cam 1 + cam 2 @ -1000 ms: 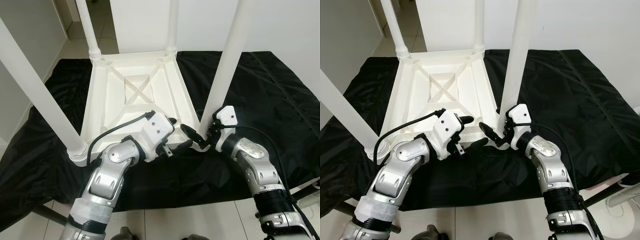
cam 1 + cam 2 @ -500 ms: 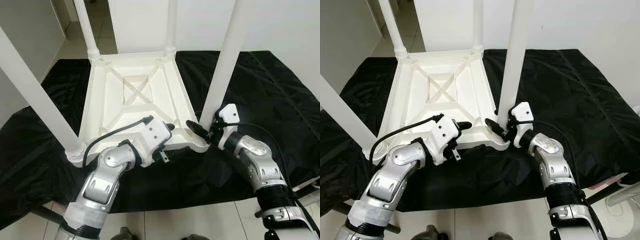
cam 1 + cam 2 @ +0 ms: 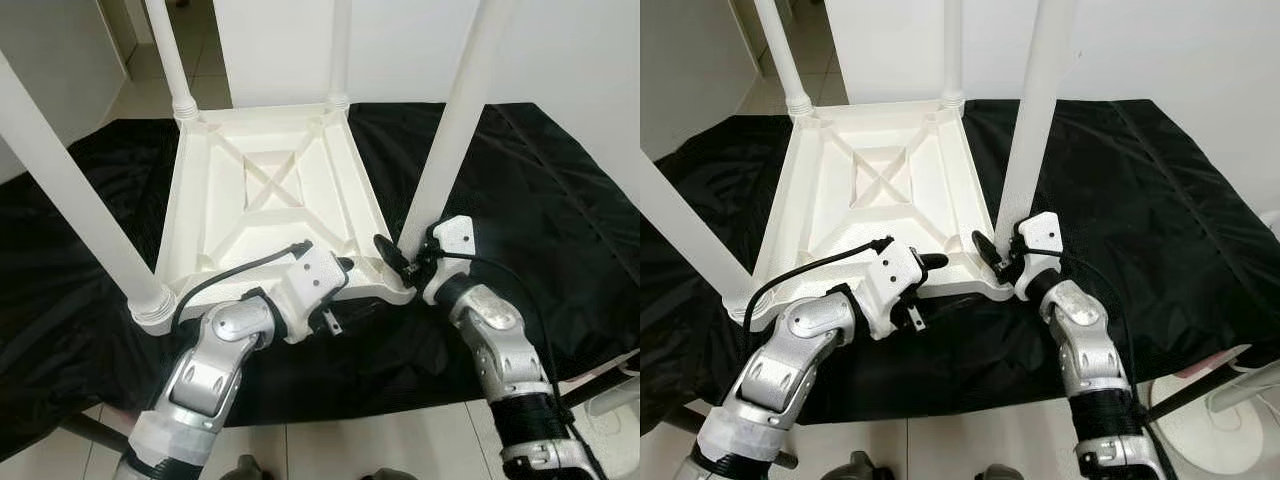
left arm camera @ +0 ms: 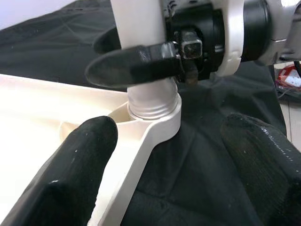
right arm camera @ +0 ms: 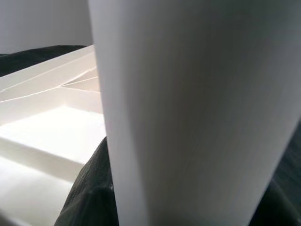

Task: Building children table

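Observation:
A white children's table lies upside down on a black cloth, its four legs pointing up. My left gripper is at the table's near rim, open, with one finger over the inside and the other outside above the cloth; the left wrist view shows that rim between them. My right gripper is at the foot of the near right leg. One finger lies across the leg's front and the other sits behind it. That leg looms very close in the right wrist view.
The black cloth spreads wide around the table over a tiled floor. The near left leg and the two far legs stand tall. A white wall is behind. A white round base sits at the bottom right.
My left gripper has moved down a little at the table's near rim. My right gripper has closed in around the foot of the near right leg.

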You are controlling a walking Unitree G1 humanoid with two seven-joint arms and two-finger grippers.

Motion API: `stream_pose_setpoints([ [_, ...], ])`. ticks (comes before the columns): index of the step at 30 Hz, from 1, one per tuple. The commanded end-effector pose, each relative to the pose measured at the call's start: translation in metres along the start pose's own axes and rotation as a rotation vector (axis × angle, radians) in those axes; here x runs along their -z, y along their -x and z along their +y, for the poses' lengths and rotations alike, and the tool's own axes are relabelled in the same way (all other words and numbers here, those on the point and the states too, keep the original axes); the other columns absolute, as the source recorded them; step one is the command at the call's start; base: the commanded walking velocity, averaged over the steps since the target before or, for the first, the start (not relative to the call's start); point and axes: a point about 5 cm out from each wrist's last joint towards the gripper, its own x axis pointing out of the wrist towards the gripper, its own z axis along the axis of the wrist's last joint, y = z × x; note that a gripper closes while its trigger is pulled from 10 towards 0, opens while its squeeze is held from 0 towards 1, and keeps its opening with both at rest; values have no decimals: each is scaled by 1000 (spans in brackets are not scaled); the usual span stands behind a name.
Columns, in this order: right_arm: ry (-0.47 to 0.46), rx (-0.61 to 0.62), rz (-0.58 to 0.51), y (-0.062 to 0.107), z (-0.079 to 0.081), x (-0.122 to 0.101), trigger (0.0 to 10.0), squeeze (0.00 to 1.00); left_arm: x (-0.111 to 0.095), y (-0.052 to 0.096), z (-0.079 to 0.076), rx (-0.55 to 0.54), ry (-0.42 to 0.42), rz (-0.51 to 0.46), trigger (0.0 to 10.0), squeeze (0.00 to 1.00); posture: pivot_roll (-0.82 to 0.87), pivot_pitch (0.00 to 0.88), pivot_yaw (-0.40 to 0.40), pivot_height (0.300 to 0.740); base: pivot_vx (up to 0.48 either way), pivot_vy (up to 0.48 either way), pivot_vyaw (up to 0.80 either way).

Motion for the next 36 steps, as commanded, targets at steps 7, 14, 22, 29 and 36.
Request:
stream_pose_setpoints([
  [7,-74,263,52,7,12,10,10000,0,2,1,-1,-51,3,9,10000,0,-100,39,28,740,0,0,0],
  [14,-104,485,85,10,23,12,10000,0,3,3,-3,-55,13,17,10000,0,-90,36,26,740,0,0,0],
  [22,-91,496,79,9,26,9,10000,0,3,9,0,-73,29,24,10000,0,-90,21,33,740,0,0,0],
  [29,-100,479,45,15,18,4,10000,1000,4,12,2,-91,26,29,10000,0,-89,9,26,740,0,0,0],
  [36,-49,370,26,15,2,0,10000,1000,4,13,1,-63,7,33,10000,0,-88,0,16,740,0,0,0],
])
